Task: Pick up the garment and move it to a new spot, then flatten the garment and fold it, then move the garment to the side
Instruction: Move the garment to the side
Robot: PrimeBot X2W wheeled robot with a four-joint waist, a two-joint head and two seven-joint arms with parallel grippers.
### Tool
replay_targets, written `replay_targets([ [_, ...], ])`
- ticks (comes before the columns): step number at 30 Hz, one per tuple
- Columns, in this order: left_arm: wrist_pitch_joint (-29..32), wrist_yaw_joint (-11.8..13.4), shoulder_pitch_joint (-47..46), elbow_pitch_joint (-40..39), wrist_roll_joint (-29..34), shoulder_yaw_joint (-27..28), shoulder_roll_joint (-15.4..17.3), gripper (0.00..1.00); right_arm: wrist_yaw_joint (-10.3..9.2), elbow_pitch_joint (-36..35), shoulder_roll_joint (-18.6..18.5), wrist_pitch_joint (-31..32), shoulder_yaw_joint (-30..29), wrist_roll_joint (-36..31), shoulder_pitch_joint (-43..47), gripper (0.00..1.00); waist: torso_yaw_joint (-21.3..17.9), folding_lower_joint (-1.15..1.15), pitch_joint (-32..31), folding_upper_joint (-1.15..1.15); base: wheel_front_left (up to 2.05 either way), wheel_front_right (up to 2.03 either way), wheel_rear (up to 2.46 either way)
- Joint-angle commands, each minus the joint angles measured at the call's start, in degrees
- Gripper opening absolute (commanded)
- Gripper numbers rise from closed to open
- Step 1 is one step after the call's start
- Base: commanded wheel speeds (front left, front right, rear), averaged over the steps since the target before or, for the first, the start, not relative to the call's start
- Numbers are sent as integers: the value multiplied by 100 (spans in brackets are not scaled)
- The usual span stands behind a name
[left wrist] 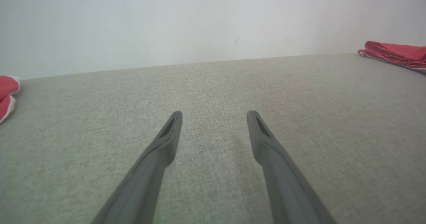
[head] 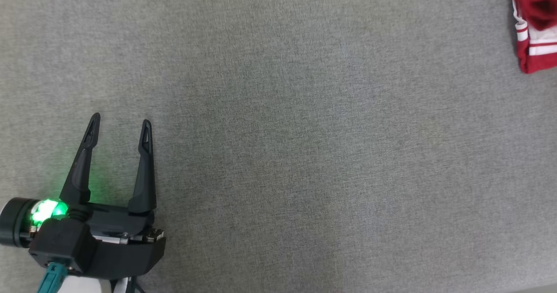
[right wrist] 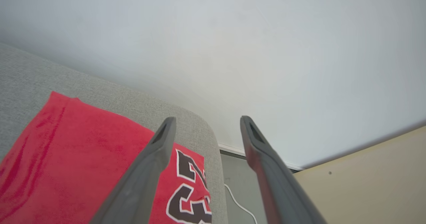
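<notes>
Grey woven fabric covers the tabletop (head: 278,153), and nearest the robot the left gripper (head: 121,119) hovers low over it, its two dark fingers spread wide with nothing between them. A broad bare stretch of grey lies beyond, and the garment (head: 537,27) sits well apart from that gripper, at the far right corner. It is a red jersey with white stripes along one edge and black numerals outlined in white, and to me it looks folded into a flat, layered packet with a few soft creases on top. The right gripper (right wrist: 207,119) hangs over it, fingers wide apart and gripping nothing; one finger crosses the jersey in that arm's own view, and I cannot tell whether it touches. That is where I would worry: the numbered part lies right up against the tabletop's rounded corner, with the floor (right wrist: 236,174) and a thin white cable (right wrist: 238,200) below, so if a fingertip catches a layer when the arm draws off, the jersey could be dragged over the edge or the fold pulled open. Over at the left edge of the left wrist view another bit of red cloth (left wrist: 6,94) with a white border lies on the grey; what it is I cannot tell. Behind it all stands a plain pale wall (left wrist: 213,17).
</notes>
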Motion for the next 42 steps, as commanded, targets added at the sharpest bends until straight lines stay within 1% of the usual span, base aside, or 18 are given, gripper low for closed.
replay_targets([
  [1,-17,17,-60,42,-67,13,-46,100,-15,63,107,-147,-41,1,-40,100,26,0,-174,0,0,0,0],
  [3,-17,19,-38,66,-73,30,-62,100,-15,80,154,-225,-49,-1,-17,100,40,0,-251,0,0,0,0],
  [4,-17,26,28,128,-108,62,-99,100,-15,116,262,-356,-38,4,79,100,79,0,-442,0,0,0,0],
  [5,-17,26,28,128,-108,62,-99,100,-15,116,262,-356,-38,4,79,100,79,0,-442,0,0,0,0],
  [11,-17,51,343,328,-178,191,-220,100,-15,74,682,-790,-113,169,411,100,226,0,-1113,0,0,0,0],
  [15,-17,92,591,480,-255,341,-284,100,-15,-33,1015,-1011,-153,179,797,100,325,0,-1574,0,0,0,0],
  [20,-17,123,878,642,-279,481,-336,100,-15,-165,1429,-1150,-427,186,1427,100,398,0,-2065,0,0,0,0],
  [26,-17,122,1129,810,-286,579,-373,100,-15,-492,1900,-1195,-1018,72,2387,100,455,0,-2558,0,0,0,0],
  [33,-17,113,1339,958,-271,673,-391,100,-15,-1179,2424,-1197,-1917,-199,3785,100,489,0,-2944,0,0,0,0],
  [35,-17,110,1381,976,-255,694,-395,100,-15,-1362,2610,-1197,-2133,-246,4158,100,483,0,-3019,0,0,0,0],
  [36,-17,114,1439,1000,-256,726,-401,100,-15,-1537,2764,-1198,-2279,-301,4506,100,471,0,-3093,0,0,0,0],
  [38,-17,118,1493,1036,-243,718,-415,100,-15,-1698,2918,-1196,-2428,-359,4862,100,469,0,-3178,0,0,0,0],
  [39,-17,118,1493,1036,-243,718,-415,100,-15,-1698,2918,-1196,-2428,-359,4862,100,469,0,-3178,0,0,0,0],
  [42,-17,125,1522,1084,-253,698,-427,100,-15,-2053,3148,-1176,-2642,-514,5435,100,477,0,-3296,0,0,0,0],
])
